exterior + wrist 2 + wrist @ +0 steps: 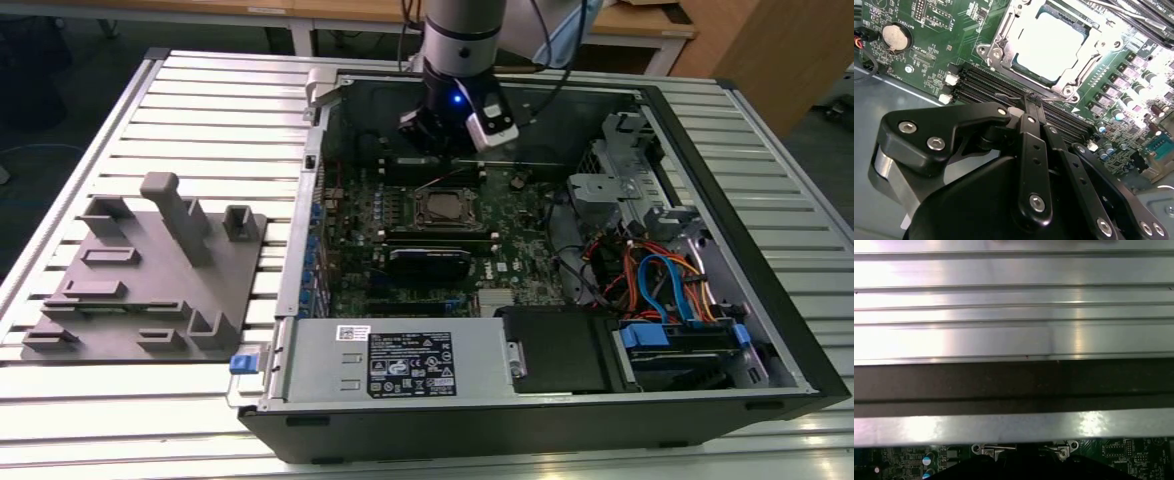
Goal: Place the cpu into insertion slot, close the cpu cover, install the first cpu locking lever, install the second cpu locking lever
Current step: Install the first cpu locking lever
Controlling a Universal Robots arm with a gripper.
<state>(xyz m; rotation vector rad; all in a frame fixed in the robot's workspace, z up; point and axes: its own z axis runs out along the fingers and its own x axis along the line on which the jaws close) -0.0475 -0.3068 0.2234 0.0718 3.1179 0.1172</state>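
Observation:
The cpu (1054, 42) lies flat in the insertion slot (1070, 91) on the green board, its silver top glaring. The cpu cover (1004, 37) is down around it as a silver frame. My gripper (1030, 102) is shut, its black fingertips together just beside the slot's edge, over the memory slots. A thin wire lever (1004, 95) runs along that edge right at the fingertips; whether they touch it I cannot tell. In the exterior view the gripper (447, 148) hangs inside the open case behind the cpu (441, 208).
A grey fixture block (147, 280) lies at the exterior view's left on the ribbed table. The power supply (400, 360) and a drive cage with cables (667, 290) fill the case's near side. A coin battery (895, 36) and black memory slots (979, 85) flank the socket.

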